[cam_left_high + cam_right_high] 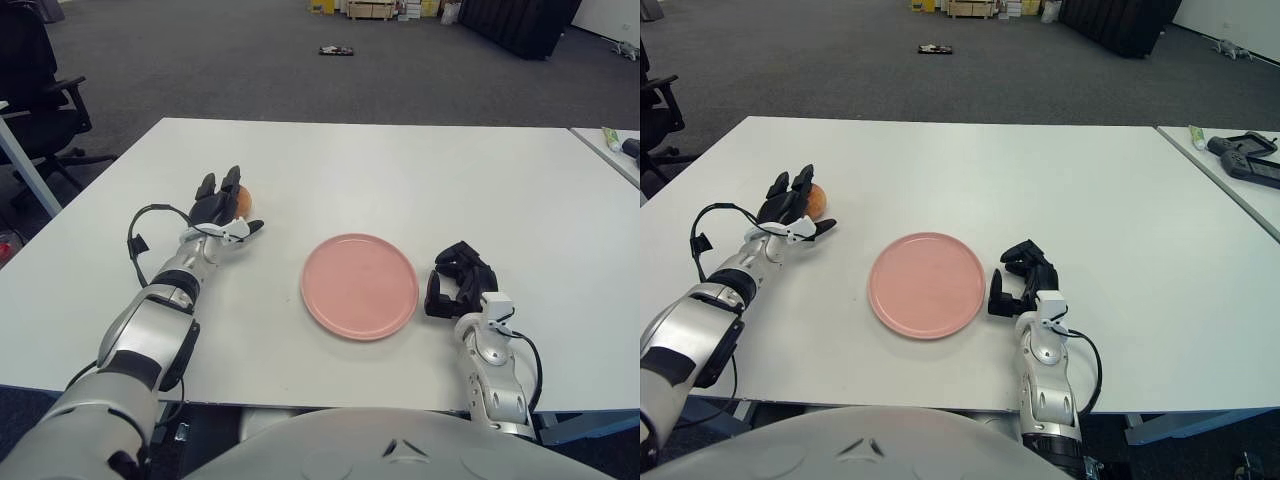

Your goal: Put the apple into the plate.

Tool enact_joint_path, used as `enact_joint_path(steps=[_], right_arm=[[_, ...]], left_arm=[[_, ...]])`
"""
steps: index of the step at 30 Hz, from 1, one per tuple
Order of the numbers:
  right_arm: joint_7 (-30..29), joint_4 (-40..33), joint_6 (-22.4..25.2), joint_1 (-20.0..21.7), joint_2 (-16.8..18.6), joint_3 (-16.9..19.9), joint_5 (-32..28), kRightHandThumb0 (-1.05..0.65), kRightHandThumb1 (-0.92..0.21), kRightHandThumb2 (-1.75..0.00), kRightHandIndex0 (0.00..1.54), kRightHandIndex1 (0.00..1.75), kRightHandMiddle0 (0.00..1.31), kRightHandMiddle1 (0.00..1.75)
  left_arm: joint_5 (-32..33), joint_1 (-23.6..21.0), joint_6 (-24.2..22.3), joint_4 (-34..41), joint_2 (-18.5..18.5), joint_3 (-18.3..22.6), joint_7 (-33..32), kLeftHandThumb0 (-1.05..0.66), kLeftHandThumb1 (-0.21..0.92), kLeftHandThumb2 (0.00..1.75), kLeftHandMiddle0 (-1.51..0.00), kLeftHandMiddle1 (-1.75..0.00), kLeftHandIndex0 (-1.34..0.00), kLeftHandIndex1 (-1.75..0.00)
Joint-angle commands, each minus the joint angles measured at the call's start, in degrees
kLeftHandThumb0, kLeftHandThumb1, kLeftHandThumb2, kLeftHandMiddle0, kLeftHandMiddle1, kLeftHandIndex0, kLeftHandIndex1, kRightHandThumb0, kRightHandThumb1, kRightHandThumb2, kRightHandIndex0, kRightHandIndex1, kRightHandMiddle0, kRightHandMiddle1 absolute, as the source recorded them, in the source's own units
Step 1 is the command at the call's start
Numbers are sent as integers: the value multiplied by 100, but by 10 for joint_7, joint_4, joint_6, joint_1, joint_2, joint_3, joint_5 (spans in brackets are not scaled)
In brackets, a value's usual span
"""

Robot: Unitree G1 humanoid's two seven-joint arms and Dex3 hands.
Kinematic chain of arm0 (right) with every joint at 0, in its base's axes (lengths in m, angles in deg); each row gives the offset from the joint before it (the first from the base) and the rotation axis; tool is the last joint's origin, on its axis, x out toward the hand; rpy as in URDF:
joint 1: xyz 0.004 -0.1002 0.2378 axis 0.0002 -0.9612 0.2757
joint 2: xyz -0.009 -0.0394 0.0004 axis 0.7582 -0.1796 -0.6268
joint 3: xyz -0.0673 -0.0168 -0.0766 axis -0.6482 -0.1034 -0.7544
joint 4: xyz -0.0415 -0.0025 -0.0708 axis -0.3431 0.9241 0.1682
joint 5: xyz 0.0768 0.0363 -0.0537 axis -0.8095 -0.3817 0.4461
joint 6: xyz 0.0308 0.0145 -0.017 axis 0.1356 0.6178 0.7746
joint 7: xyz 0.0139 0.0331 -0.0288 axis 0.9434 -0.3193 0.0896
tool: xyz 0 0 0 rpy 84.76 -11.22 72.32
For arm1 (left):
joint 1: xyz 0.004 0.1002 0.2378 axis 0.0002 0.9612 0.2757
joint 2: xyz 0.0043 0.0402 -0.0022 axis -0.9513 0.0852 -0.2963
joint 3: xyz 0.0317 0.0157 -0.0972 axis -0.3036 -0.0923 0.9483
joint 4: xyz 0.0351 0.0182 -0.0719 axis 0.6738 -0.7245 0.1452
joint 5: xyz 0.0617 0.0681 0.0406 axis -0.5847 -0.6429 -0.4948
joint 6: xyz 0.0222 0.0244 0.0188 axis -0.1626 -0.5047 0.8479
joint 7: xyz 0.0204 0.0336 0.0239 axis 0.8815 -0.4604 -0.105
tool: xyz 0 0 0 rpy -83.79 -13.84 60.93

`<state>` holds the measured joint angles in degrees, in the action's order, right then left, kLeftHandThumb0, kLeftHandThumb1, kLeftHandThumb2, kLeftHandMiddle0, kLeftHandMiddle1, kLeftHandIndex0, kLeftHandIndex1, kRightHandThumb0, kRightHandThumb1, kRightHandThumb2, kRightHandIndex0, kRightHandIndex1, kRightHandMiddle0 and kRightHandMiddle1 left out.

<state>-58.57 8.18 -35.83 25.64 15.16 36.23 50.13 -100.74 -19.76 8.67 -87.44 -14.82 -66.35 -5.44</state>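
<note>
A small orange-red apple sits on the white table at the left, well left of the pink plate. My left hand is right up against the apple's near-left side, fingers stretched out over it and thumb pointing right, not closed around it. The fingers hide most of the apple. The plate lies bare near the front middle. My right hand shows just right of the plate with its fingers curled and holding nothing.
A black office chair stands off the table's left side. A second table at the far right carries a dark controller. The table's front edge runs just below the plate.
</note>
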Motion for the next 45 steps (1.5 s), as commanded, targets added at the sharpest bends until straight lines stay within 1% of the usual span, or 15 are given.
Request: enact_joint_path(steps=[1,6,11,15,17,21,27,32,37,39,40,41,43,45], right_arm=[[0,8,20,-11,1,6,-9,-1,9,-175,94,175,72,163],[-3,7,20,-11,3,8,-8,-1,9,-175,94,175,73,163],[-3,10,14,-12,2,8,-5,-1,9,-175,94,175,73,162],[-5,13,12,-12,2,9,-3,-1,9,-175,94,175,73,162],[-5,13,12,-11,3,10,-4,-1,9,-175,94,175,73,162],[-5,12,11,-12,5,12,-7,-1,9,-175,94,175,73,163],[-5,11,10,-13,6,13,-7,-1,9,-175,94,175,73,162],[-5,14,5,-14,4,15,-5,-1,9,-175,94,175,73,162],[-8,13,6,-15,5,16,-5,-1,9,-175,94,175,73,162],[-9,11,8,-16,6,17,-5,-1,9,-175,94,175,73,162],[-9,10,9,-16,6,17,-5,-1,9,-175,94,175,73,162],[-10,10,10,-16,6,17,-5,-1,9,-175,94,175,73,162],[-11,8,14,-16,7,17,-5,-1,9,-175,94,175,73,163],[-11,7,15,-17,7,18,-5,-1,9,-175,94,175,72,163]], left_arm=[[1,-11,-13,-11,0,-5,26,-91,65,73,0,0,0,-13],[-5,-19,-24,-15,-3,-14,43,-92,69,71,0,0,0,-26],[-12,-27,-33,-17,-8,-26,59,-91,71,69,-1,-1,0,-34],[-12,-34,-38,-17,-9,-31,75,-89,72,68,-6,-5,0,-47],[-12,-36,-40,-17,-10,-32,81,-89,72,68,-7,-6,0,-50],[-15,-43,-46,-18,-11,-37,95,-86,70,70,-1,-32,0,-64],[-30,-62,-63,-26,-12,-56,114,-85,69,71,0,-49,0,-82],[-44,-67,-64,-30,-15,-73,122,-85,69,71,0,-60,0,-94],[-53,-72,-59,-32,-19,-85,125,-83,69,73,0,-81,0,-108],[-57,-74,-56,-32,-20,-90,124,-81,65,78,0,-99,0,-119],[-59,-74,-55,-32,-21,-93,123,-80,64,79,0,-103,0,-122],[-60,-75,-54,-32,-22,-94,123,-79,61,83,-1,-111,0,-131],[-65,-78,-50,-32,-23,-100,123,-76,57,88,-4,-120,-1,-142],[-66,-79,-45,-32,-24,-102,126,-71,49,98,-9,-130,-5,-158]])
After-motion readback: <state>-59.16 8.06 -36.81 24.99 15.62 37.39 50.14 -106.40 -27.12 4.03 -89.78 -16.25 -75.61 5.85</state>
